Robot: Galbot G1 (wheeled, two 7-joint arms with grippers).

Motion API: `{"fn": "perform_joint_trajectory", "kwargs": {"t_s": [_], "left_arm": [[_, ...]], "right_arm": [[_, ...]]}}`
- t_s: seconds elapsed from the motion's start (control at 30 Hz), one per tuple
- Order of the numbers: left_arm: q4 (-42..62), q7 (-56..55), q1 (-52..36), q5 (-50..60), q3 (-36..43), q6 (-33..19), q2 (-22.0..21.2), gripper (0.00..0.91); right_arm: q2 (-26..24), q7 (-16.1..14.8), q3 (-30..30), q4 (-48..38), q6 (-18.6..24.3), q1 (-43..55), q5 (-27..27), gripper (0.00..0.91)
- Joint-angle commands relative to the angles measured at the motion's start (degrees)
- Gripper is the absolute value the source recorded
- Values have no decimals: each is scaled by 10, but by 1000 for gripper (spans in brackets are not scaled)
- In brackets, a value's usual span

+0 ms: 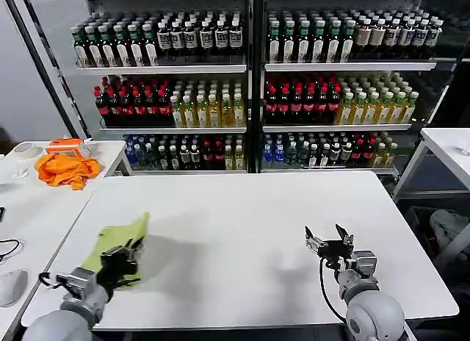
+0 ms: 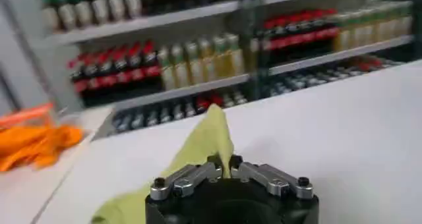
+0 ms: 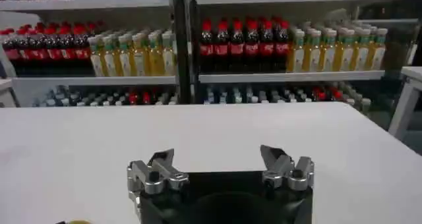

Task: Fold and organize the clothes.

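A folded lime T-shirt (image 1: 121,238) is held up over the white table's front left. My left gripper (image 1: 131,247) is shut on its near edge; in the left wrist view the fabric (image 2: 198,146) rises from between the closed fingers of that gripper (image 2: 224,163) and drapes away over the table. My right gripper (image 1: 327,237) hovers open over bare table at the front right, with nothing between its fingers (image 3: 221,163).
The white table (image 1: 242,223) stretches wide between the arms. A side table at the left carries an orange cloth (image 1: 66,168) and small items. Shelves of bottles (image 1: 250,84) stand behind. Another white table (image 1: 452,146) sits at the right.
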Motion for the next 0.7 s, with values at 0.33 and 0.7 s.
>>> {"fn": "perform_joint_trajectory", "kwargs": {"t_s": [0.33,0.7], "left_arm": [[65,-77,-181,-12,293,34,-132,20],[134,-98,-202,-89,334,-68,-232,907]], "right_arm": [[0,-1,9,-1,1,4,0,907],[12,-11,-16,-6,14,14,16,907]]}}
